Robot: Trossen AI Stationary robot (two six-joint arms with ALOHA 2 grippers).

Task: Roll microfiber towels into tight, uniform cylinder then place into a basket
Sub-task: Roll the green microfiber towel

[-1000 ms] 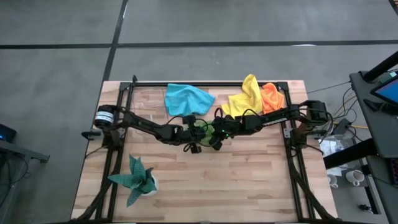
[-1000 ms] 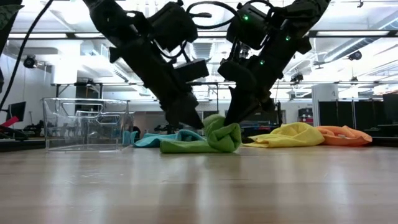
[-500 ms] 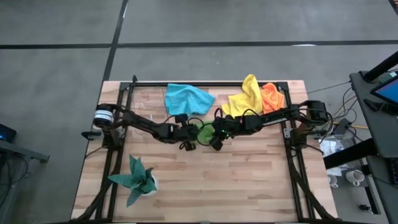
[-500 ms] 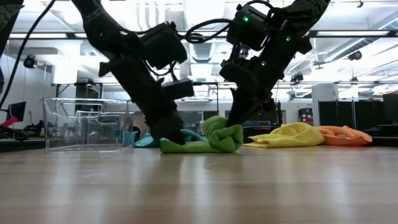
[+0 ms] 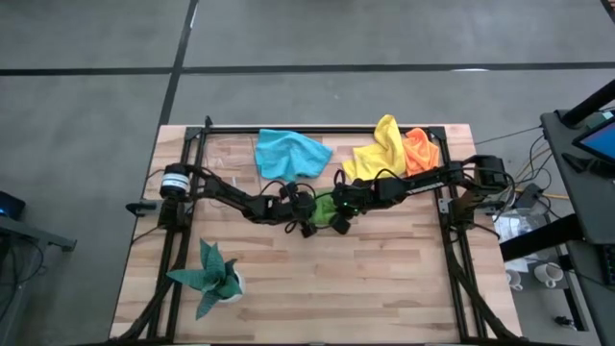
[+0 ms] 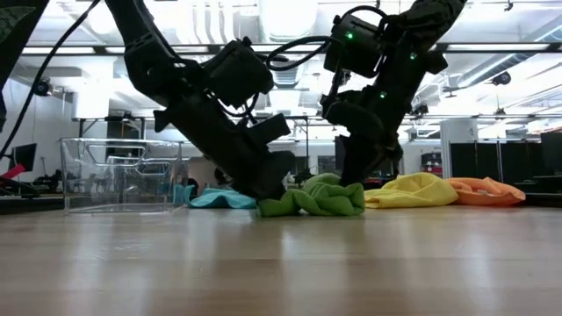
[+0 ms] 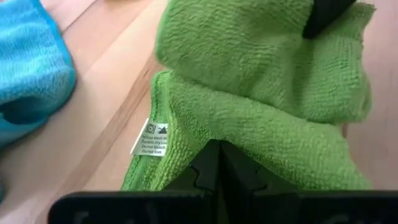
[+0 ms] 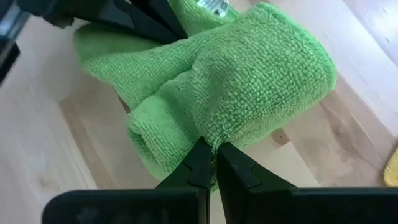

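Bright, even overhead light; low view backlit, wrist views sharp.

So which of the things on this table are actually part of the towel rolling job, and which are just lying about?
Part of the job:
- green towel, with the left gripper and right gripper shut on it
- blue towel
- yellow towel
- orange towel
- clear basket

Just lying about:
- potted plant
- black metal frame
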